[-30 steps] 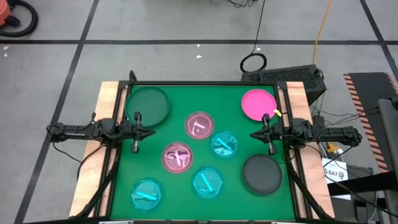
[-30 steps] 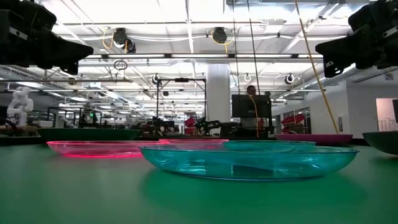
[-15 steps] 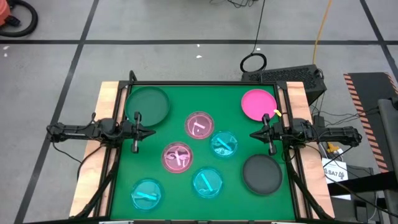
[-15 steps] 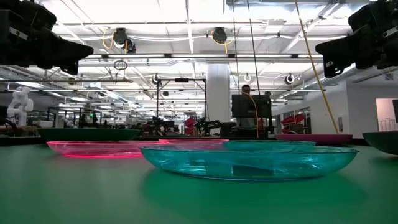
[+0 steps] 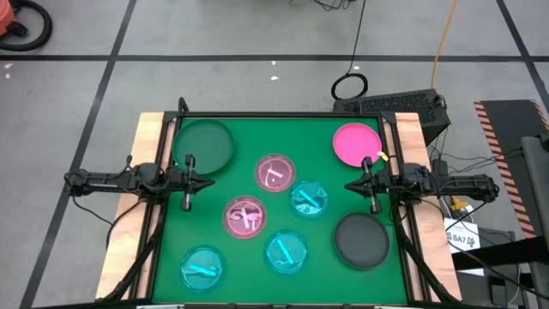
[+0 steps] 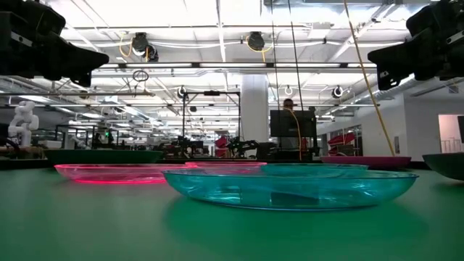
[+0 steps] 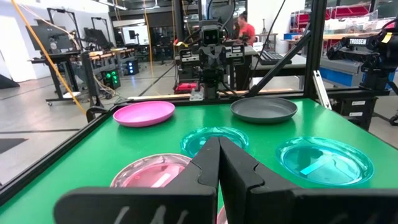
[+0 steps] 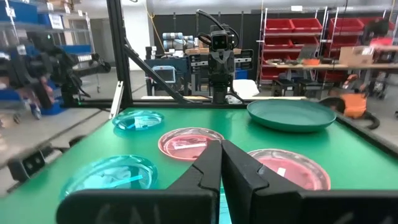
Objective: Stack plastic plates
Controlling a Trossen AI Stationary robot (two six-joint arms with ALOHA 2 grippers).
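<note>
Plates [image 5: 274, 172]: 8 total. 3 cyan, 2 pink, 1 dk green, 1 dk grey, 1 magenta.

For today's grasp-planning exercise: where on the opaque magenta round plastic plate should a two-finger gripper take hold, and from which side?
Grip the raised rim of the opaque magenta round plastic plate, probably at the edge facing the right gripper, which waits shut just in front of it. The plate lies flat and shallow, so only its thin rim offers a pinch, one finger over and one under. The left gripper is farther off.

low view: dark plate [image 6: 451, 164] was cut by the right edge; both arms' ends ran off the top corners. left wrist view: own fingers [image 7: 208, 168] hid part of a pink plate [image 7: 151, 172]. right wrist view: far room blurred.
</note>
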